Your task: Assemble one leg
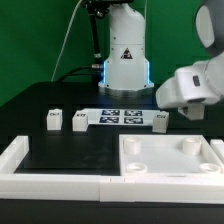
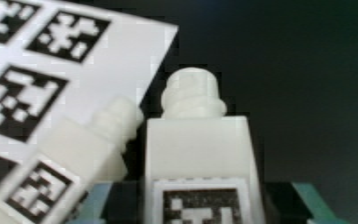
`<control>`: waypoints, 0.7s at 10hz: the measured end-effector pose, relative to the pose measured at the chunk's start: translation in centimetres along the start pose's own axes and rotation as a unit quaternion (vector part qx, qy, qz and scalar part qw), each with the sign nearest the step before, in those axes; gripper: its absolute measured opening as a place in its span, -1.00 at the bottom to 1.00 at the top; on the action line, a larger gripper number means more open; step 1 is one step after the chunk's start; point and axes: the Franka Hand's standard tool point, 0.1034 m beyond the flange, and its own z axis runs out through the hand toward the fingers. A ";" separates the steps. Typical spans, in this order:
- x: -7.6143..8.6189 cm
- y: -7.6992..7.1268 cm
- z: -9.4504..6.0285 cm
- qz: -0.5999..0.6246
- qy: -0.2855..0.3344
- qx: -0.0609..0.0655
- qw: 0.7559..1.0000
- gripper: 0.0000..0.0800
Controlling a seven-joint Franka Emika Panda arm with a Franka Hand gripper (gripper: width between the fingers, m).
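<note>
In the wrist view a white leg lies between my gripper's teal fingertips. Its threaded tip points away and its square marker faces the camera. The jaws are closed on it from either side, gripping the leg. A second leg lies right beside it, at the edge of the marker board. In the exterior view my gripper holds a leg low to the right of the marker board. Two more legs lie to the left.
The large white square panel with corner sockets lies at the front right. A white L-shaped rail runs along the left and front of the black table. The robot base stands behind the marker board.
</note>
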 end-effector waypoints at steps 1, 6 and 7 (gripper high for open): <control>-0.5 0.4 -1.0 -0.005 0.004 0.003 1.000 -0.28; 0.4 0.9 -2.5 -0.005 0.150 0.004 0.989 -0.27; 0.2 1.9 -2.6 0.007 0.219 0.005 0.976 -0.27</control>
